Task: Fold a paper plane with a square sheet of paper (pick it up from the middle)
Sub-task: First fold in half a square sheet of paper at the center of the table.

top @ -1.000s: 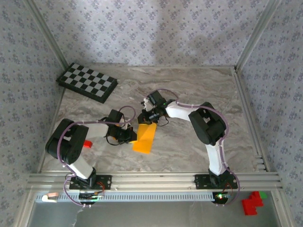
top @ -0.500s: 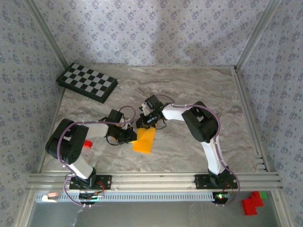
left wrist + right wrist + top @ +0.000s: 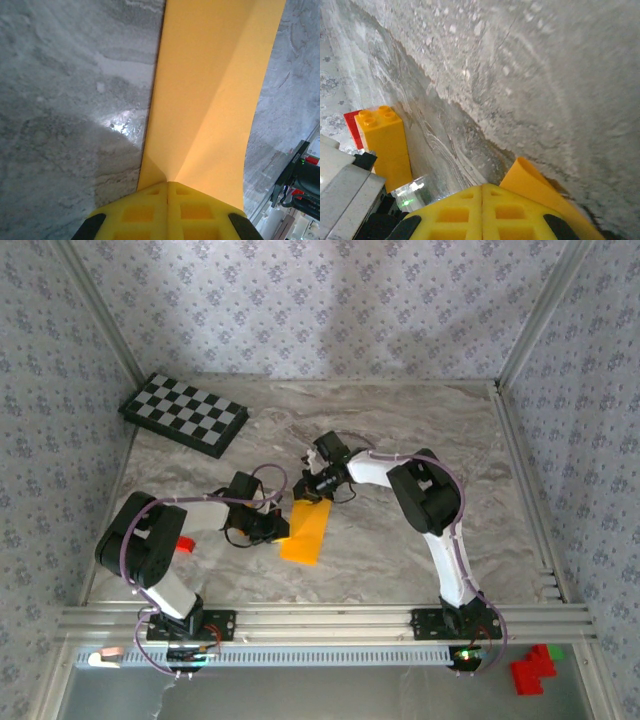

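Mid-frame, the paper (image 3: 306,534) lies folded into a narrow strip, pointed folds still undone. The left gripper (image 3: 279,528) pinches its edge, and the right gripper (image 3: 309,492) is closed at its top.

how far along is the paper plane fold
Done: the square sheet of paper is creased into a narrow strip. In hand: the left pincer is shut on its edge; the right pincer, shut, sits at its curled far end. Left: nose and wing folds.
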Controlling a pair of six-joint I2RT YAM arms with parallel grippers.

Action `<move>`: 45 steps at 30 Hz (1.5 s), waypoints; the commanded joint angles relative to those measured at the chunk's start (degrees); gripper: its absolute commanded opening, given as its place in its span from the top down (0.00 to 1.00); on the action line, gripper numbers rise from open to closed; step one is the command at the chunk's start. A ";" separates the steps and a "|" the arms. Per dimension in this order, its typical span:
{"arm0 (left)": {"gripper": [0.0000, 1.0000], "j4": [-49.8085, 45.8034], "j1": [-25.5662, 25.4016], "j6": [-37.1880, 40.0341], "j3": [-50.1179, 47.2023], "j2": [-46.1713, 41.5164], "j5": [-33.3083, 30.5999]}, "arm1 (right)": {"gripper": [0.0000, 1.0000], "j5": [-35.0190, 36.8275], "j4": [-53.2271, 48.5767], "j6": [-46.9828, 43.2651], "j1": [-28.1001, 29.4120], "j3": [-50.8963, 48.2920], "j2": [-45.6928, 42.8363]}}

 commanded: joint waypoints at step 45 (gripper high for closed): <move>1.00 -4.55 -5.92 -7.65 -1.03 -2.66 -10.26 | 0.91 7.14 -3.09 -4.19 -2.39 -3.64 -11.65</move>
